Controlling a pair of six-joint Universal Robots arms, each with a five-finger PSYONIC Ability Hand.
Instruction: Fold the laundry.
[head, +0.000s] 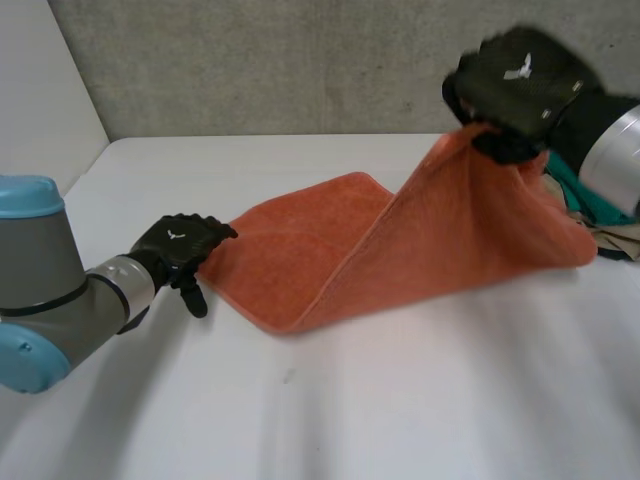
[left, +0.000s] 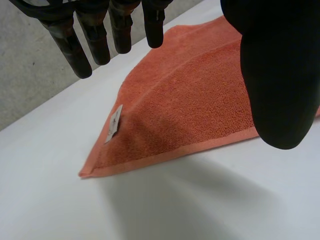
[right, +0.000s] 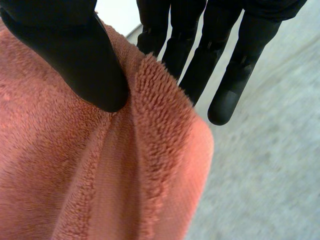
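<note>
Fingers (right: 227, 95) and thumb of the right hand (head: 520, 85) pinch the orange towel (head: 300, 260) by its far right corner, raised high, probably to fold it over. The left hand (head: 180, 245), fingers straight and apart, moves at the towel's left edge on the table (head: 400, 400), likely to grasp it.

The left arm (head: 50, 290) is reaching in low from the side, its left hand (head: 178, 247) lying palm down, with the fingers (left: 95, 37) stretching out straight and the thumb (left: 280, 75) standing apart from them, gripping nothing. The right arm (head: 618, 150) is carrying the right hand (head: 520, 85) raised high, thumb (right: 75, 50) and fingers (right: 200, 60) pinching an edge of the orange towel (head: 330, 250) between them.
</note>
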